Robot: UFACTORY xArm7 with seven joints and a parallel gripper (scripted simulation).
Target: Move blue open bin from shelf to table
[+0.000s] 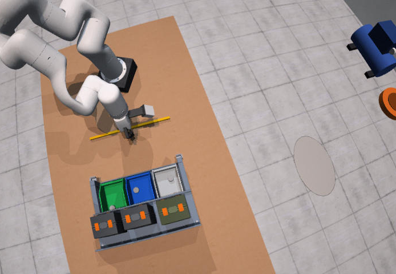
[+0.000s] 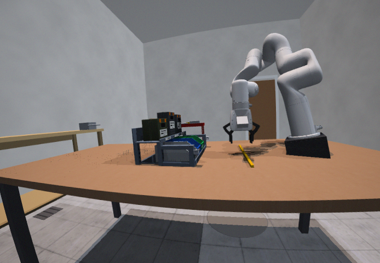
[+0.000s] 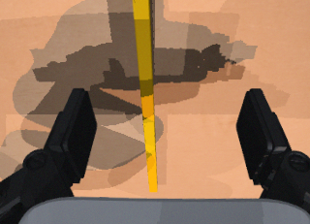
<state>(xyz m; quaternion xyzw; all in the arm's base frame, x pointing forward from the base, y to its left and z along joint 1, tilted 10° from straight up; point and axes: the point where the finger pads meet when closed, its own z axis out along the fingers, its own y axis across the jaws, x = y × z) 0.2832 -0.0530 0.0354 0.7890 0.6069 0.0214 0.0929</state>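
Bench: a warm brown, wood-toned top (image 1: 192, 129) (image 2: 258, 182) (image 3: 208, 171) on dark square legs, crossed by layered shadows.
Room: plain walls (image 2: 60, 68) in mottled grey, a brown door (image 2: 266, 111) at two o'clock in the exterior view, and pale floor tiles (image 1: 253, 80) (image 2: 144, 254) with dark joints.
Floor, top view: a rounded blue machine (image 1: 371, 51) stands at two o'clock, above an orange ring (image 1: 384, 111).
Arm: smooth, glossy white links (image 1: 24, 41) (image 2: 293, 102) rise from a black block base (image 1: 130, 69) (image 2: 306, 148).
Jaws: wide apart, nothing between them, raised above a straight yellow strip (image 1: 160, 120) (image 2: 246, 156) (image 3: 143, 40) lying on the bench.
Shelf: a slate-grey frame (image 1: 184, 176) (image 2: 137, 152) stands at six o'clock from the jaws in the top view; boxy dark cases (image 1: 105, 230) (image 2: 155, 128) with orange clips sit behind the bins.
Blue bin: bright, plain-walled and open (image 1: 143, 193) (image 2: 181, 142), it sits in the shelf's middle front place, a round grey part (image 1: 136, 189) inside.
Neighbours, top view: a green bin (image 1: 111, 192) (image 2: 193, 138) at nine o'clock, a whitish bin (image 1: 166, 187) (image 2: 174, 155) at three, each holding a round part.
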